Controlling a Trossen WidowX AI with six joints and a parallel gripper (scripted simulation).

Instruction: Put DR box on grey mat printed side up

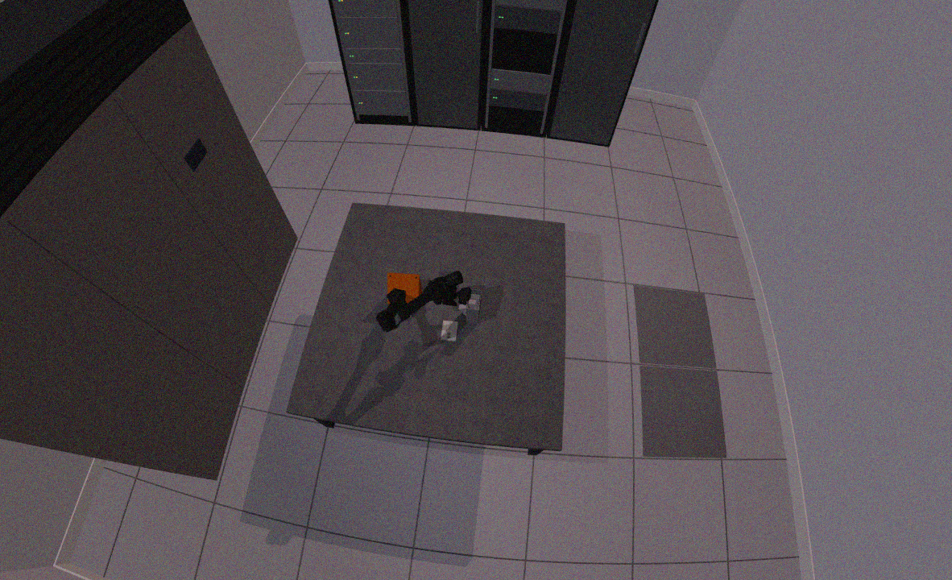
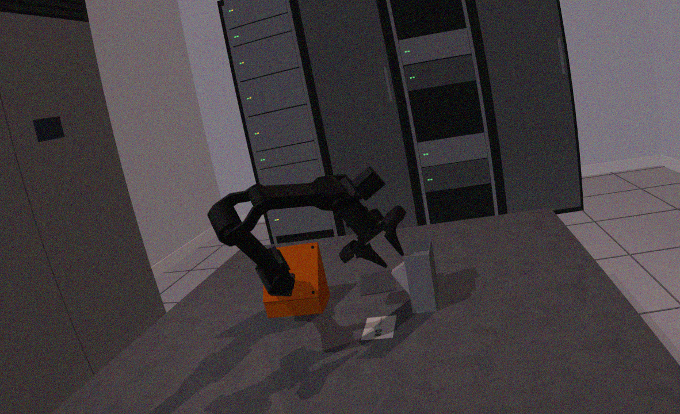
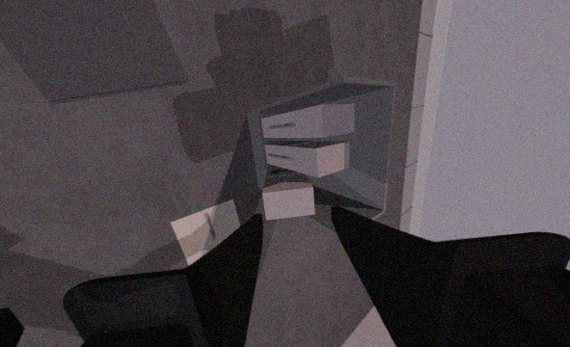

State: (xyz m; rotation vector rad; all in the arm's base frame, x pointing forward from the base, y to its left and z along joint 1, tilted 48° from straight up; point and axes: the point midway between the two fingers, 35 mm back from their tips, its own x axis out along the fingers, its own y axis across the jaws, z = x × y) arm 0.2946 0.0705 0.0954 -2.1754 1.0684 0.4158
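The gripper (image 1: 463,301) (image 2: 394,260) (image 3: 296,215) hung beside the bin (image 1: 477,306) (image 2: 422,286) (image 3: 389,145), its fingers about half open, with nothing between them. I saw two boxes (image 3: 291,122) (image 3: 291,160) in the bin and a third, tilted box (image 2: 400,276) (image 3: 289,202) at its side nearer the arm, but couldn't tell which was the DR one. Near the bin lay the mat (image 2: 375,284) (image 3: 96,48) and, apart from that, a flat white piece (image 1: 449,331) (image 2: 378,328) (image 3: 222,217) printed DR.

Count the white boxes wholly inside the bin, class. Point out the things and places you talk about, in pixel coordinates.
2 visible: in the wrist view, the upper box (image 3: 294,122) and the lower box (image 3: 291,159), side by side in the bin (image 1: 473,308) (image 2: 421,283) (image 3: 372,120). Others may be hidden.
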